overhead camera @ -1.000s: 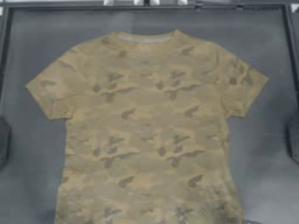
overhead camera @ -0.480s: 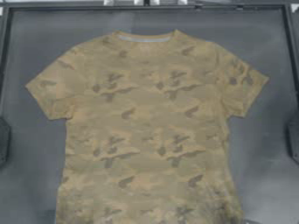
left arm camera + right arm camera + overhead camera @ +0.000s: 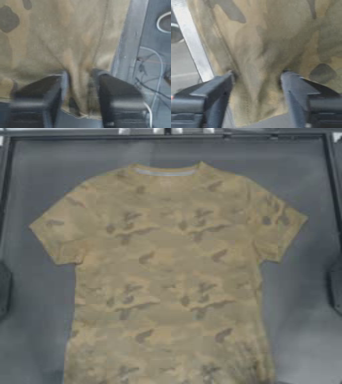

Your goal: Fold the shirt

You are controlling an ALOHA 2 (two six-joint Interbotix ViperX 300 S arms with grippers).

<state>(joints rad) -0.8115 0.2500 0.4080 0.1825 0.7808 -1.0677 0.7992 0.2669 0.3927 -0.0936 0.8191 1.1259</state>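
The shirt [image 3: 167, 268] lies flat and face up on the dark table, collar [image 3: 165, 172] toward the far edge, both short sleeves spread, its hem running off the near edge of the top view. My left gripper [image 3: 80, 75] is open around a gathered pinch of the shirt's hem [image 3: 78, 100], with folds fanning out from its jaws. My right gripper [image 3: 258, 75] has a bunched ridge of the hem [image 3: 254, 100] between its open jaws in the same way. Neither gripper's fingertips show in the top view.
Dark parts of the two arms sit at the left edge [image 3: 3, 290] and right edge [image 3: 336, 285] of the top view. A pale table rail [image 3: 132, 42] runs beside the cloth, also seen as a rail [image 3: 194, 50] in the right wrist view. Cables [image 3: 150, 82] lie past it.
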